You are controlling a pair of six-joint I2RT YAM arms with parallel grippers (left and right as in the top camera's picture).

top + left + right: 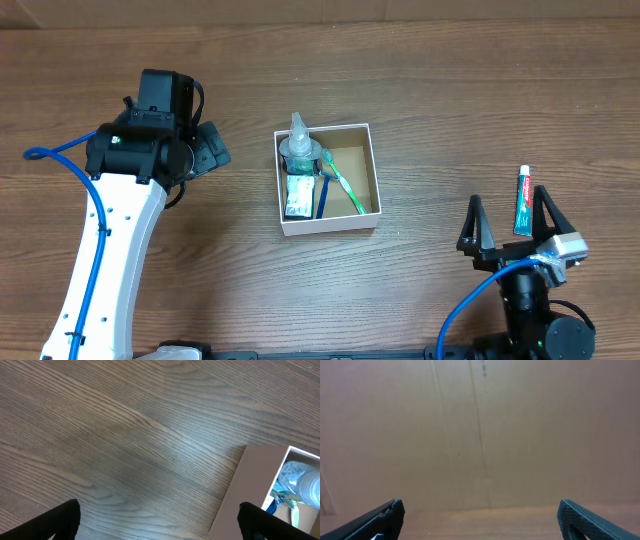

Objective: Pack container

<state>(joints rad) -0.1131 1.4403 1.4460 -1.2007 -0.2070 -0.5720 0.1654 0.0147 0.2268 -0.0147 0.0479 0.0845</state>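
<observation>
The container, a shallow white-walled card box, sat mid-table holding a clear bottle, a green toothbrush and a small packet. One toothpaste tube lay outside on the wood at the right, seen from above between the wide-spread fingers of the right gripper. The left gripper, fingers likewise apart and empty, hovered left of the box. The tube looked light and soft (likely to dent), best pinched across its middle; the light box would probably slide if nudged.
</observation>
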